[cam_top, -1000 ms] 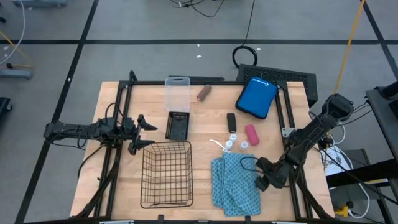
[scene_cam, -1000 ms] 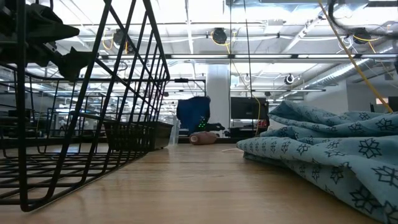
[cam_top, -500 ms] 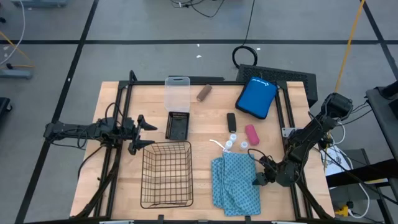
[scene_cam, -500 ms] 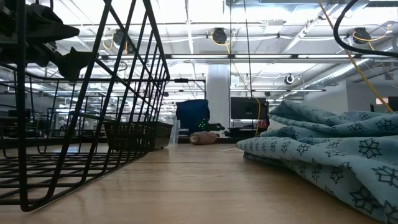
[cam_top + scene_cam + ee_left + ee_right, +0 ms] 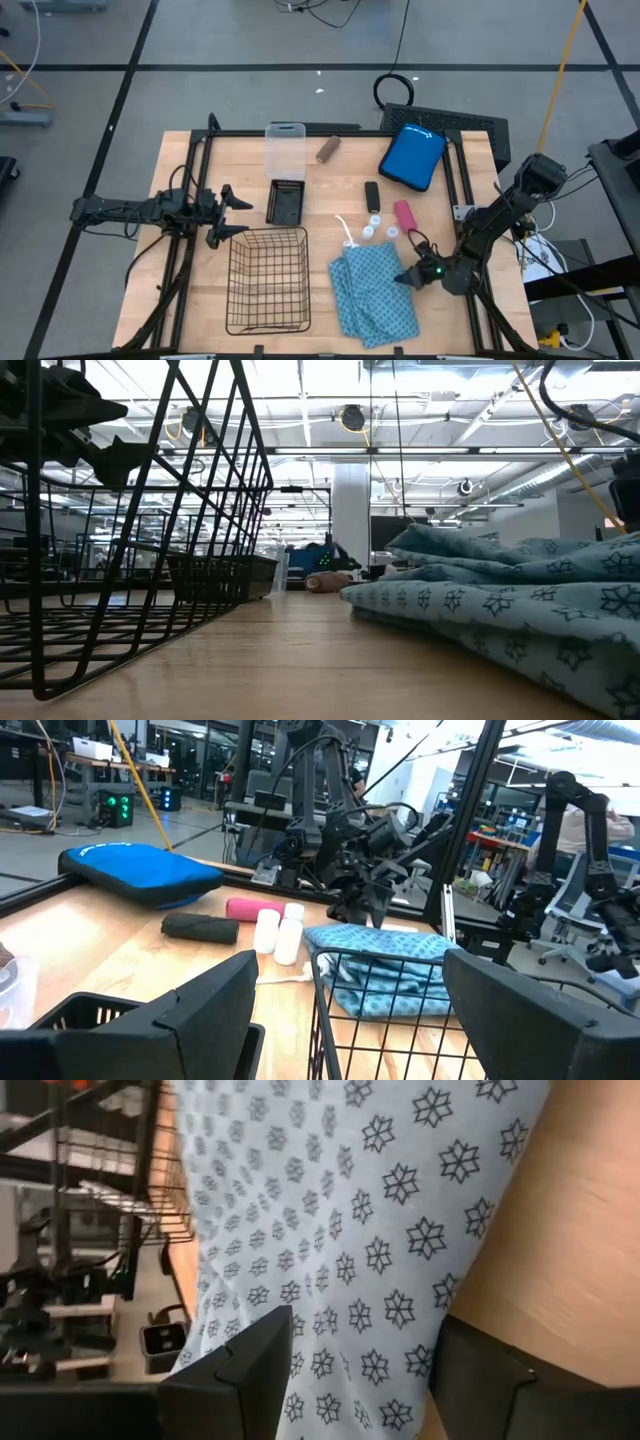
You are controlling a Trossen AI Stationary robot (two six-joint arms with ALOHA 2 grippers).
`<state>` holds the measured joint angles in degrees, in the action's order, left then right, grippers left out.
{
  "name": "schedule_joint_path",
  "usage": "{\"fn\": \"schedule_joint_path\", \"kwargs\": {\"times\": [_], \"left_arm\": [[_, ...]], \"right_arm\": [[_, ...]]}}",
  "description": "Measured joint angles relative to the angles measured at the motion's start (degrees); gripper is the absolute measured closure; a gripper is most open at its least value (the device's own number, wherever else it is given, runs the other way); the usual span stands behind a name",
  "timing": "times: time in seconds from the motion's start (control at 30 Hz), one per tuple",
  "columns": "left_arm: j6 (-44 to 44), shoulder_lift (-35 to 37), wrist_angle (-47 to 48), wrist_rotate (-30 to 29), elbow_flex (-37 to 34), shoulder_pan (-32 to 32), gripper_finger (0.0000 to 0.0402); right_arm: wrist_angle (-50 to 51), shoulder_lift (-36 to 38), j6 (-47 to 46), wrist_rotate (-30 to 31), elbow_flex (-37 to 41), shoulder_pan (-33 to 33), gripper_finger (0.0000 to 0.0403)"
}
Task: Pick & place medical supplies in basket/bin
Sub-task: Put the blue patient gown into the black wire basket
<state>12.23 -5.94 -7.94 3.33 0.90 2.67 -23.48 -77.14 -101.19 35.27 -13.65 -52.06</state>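
**Listener:** What is in front of you?

**Operator:** Looking straight down, I see a wooden counter (image 5: pixel 250 175). The black wire basket (image 5: pixel 268 279) sits in the lower middle of the frame, nothing in it. Just right of it lies the folded teal patterned cloth (image 5: pixel 372 290), not touching the wire. Above the cloth are the white-capped vials (image 5: pixel 375 228), a pink roll (image 5: pixel 404 215) and a small black block (image 5: pixel 372 194); a brown roll (image 5: pixel 328 149) lies near the top edge.

**Listener:** And your tools?

**Operator:** My right tool (image 5: pixel 408 279) is at the cloth's right edge, lower right of centre. Its wrist camera shows the fingers spread apart, straddling the cloth, gripping nothing. My left tool (image 5: pixel 238 213) waits at the left, above the basket's corner, fingers released.

**Listener:** How would you do this step well?

**Operator:** I judge I should catch several folded layers, not just the top one, close firmly, lift well clear of the rim, then carry it left so no trailing corner snags the wire.
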Motion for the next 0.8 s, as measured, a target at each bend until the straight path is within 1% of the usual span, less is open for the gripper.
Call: {"fn": "schedule_joint_path", "kwargs": {"times": [0.1, 0.17, 0.23, 0.5, 0.67, 0.8], "left_arm": [[0.0, 0.0, 0.0, 0.0, 0.0, 0.0, 0.0075], [0.0, 0.0, 0.0, 0.0, 0.0, 0.0, 0.0075], [0.0, 0.0, 0.0, 0.0, 0.0, 0.0, 0.0075], [0.0, 0.0, 0.0, 0.0, 0.0, 0.0, 0.0075], [0.0, 0.0, 0.0, 0.0, 0.0, 0.0, 0.0075], [0.0, 0.0, 0.0, 0.0, 0.0, 0.0, 0.0075]], "right_arm": [[-5.9, -2.3, 5.2, -2.9, 0.0, 0.7, 0.0209], [-9.1, -3.7, 6.5, -5.7, 0.0, 0.9, 0.0213], [-11.4, -5.2, 7.7, -6.3, 0.0, 0.9, 0.0217], [-12.6, -10.7, 7.5, -6.8, 0.0, 2.1, 0.0223], [-12.5, -10.8, 8.7, -7.3, 0.0, 2.6, 0.0227], [-12.3, -10.8, 11.0, -8.5, 0.0, 2.9, 0.0244]]}}
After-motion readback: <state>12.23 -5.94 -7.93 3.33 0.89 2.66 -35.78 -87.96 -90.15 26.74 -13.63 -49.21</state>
